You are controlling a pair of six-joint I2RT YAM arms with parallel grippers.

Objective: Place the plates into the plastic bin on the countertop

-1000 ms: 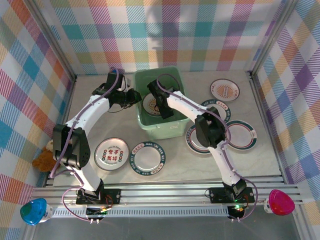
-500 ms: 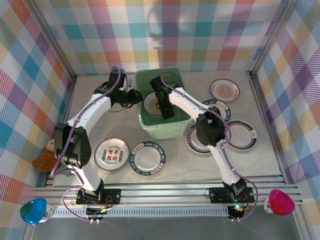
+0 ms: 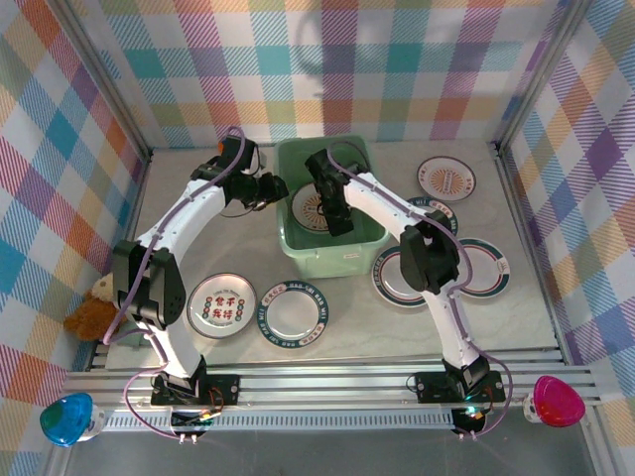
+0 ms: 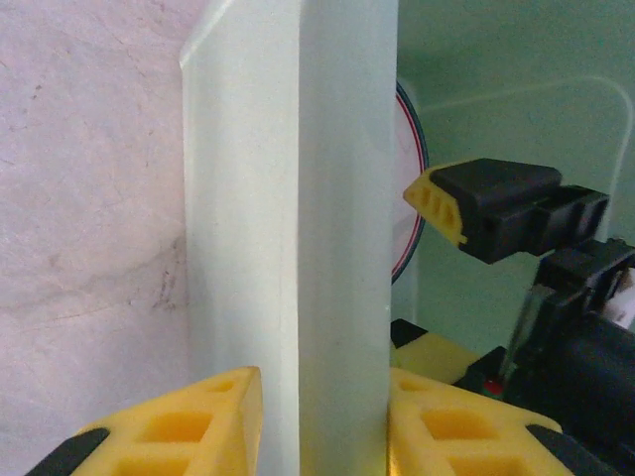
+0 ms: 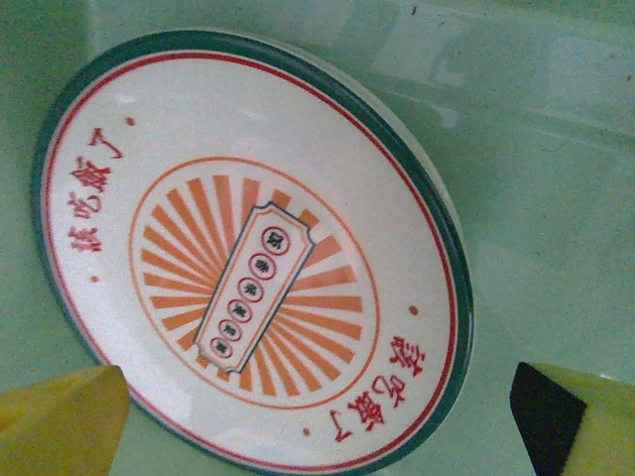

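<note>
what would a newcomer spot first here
The mint bin on the countertop, with both arms reaching to it. The left gripper has its jaws astride the bin's wall. The right gripper hangs open over a sunburst plate lying inside.

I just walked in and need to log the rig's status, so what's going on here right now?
The left pincer is clamped on the left wall of the plastic bin, one finger outside and one inside, apparently steadying it. The right pincer hangs open over the bin, above a sunburst plate that lies inside, free of its fingers. The other plates sit out on the countertop, not yet moved.
</note>
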